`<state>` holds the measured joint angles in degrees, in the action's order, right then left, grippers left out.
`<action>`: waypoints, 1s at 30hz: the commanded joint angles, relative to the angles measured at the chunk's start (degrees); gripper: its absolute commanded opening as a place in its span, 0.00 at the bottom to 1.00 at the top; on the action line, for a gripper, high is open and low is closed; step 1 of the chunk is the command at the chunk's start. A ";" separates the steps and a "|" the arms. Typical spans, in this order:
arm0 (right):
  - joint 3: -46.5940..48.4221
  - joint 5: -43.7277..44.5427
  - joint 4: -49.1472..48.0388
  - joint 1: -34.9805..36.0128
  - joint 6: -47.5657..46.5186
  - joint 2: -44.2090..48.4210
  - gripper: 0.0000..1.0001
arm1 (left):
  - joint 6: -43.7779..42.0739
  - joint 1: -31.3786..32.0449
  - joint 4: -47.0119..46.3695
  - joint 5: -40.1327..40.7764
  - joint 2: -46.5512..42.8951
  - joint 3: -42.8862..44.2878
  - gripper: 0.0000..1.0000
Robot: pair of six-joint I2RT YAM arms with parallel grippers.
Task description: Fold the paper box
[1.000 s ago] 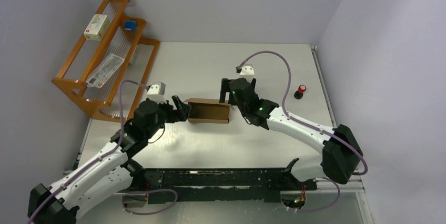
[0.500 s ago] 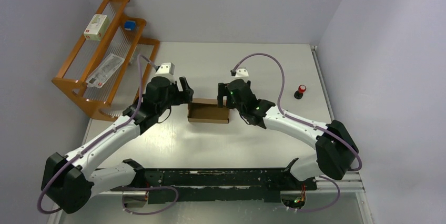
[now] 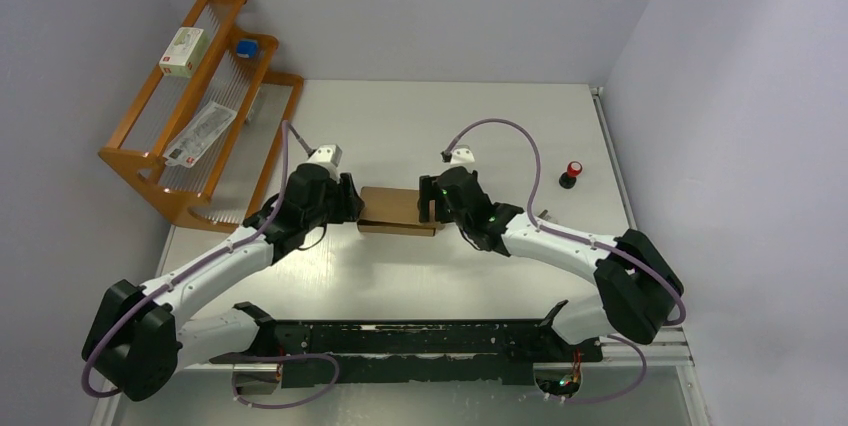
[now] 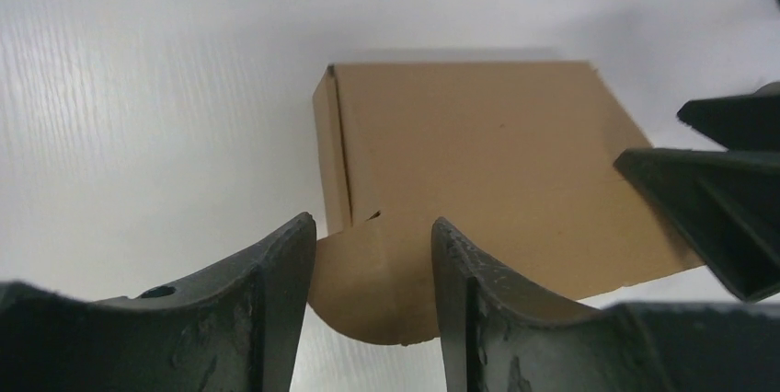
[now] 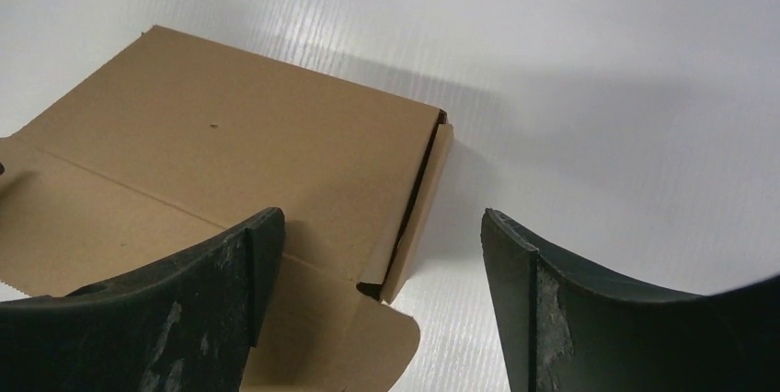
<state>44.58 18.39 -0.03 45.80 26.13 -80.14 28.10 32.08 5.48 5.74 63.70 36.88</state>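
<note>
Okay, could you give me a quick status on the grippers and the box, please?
Left gripper open, right gripper open, flanking paper box. Lid down, tabs untucked. Nothing obstructing.

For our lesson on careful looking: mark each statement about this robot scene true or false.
1. The cardboard box lies between the left hand and the right hand. True.
2. The box's lid stands wide open. False: the lid is folded down over the box.
3. The red button lies inside the box. False: the red button stands on the table, off to the right.
4. Both hands are open. True.
5. A rounded tab sticks out of the box's side. True.
</note>
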 commanded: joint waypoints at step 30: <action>-9.64 -7.03 -9.69 -4.87 3.99 0.96 0.73 | 4.87 -0.80 -12.43 -1.08 -0.61 -9.06 0.59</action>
<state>35.77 13.21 -10.04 42.98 30.55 -82.46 30.37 31.94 -2.83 3.09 67.09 27.97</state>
